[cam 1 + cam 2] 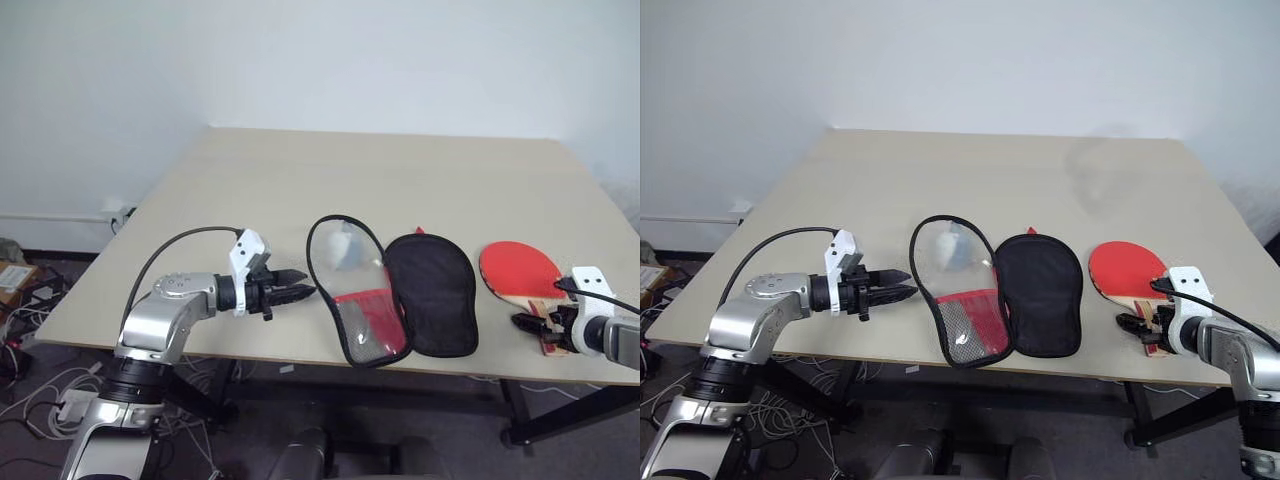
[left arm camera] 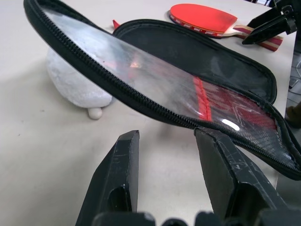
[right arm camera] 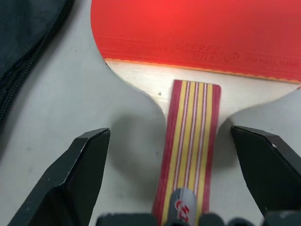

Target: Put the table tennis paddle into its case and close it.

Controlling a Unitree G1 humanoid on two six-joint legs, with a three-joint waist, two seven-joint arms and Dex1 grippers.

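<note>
A pale worktop point(image 1: 300, 190) holds the case point(image 1: 390, 292), unzipped and spread open with nothing inside. Just right of the case lies the table tennis paddle point(image 1: 520, 272). The right hand point(image 3: 174, 179) gapes wide around its handle, not gripping. The left hand point(image 1: 300, 294), partly open and empty, hovers left of the case.

You have a light beige table point(image 1: 300, 180) in front of you, and on it the unzipped case point(image 1: 392, 292) lies spread open near the front edge. Its clear-windowed half is propped up over a small white lump point(image 2: 75, 84). Just beside the case's black half, the table tennis paddle point(image 1: 520, 272) lies flat, red face up, handle toward the front edge.
</note>
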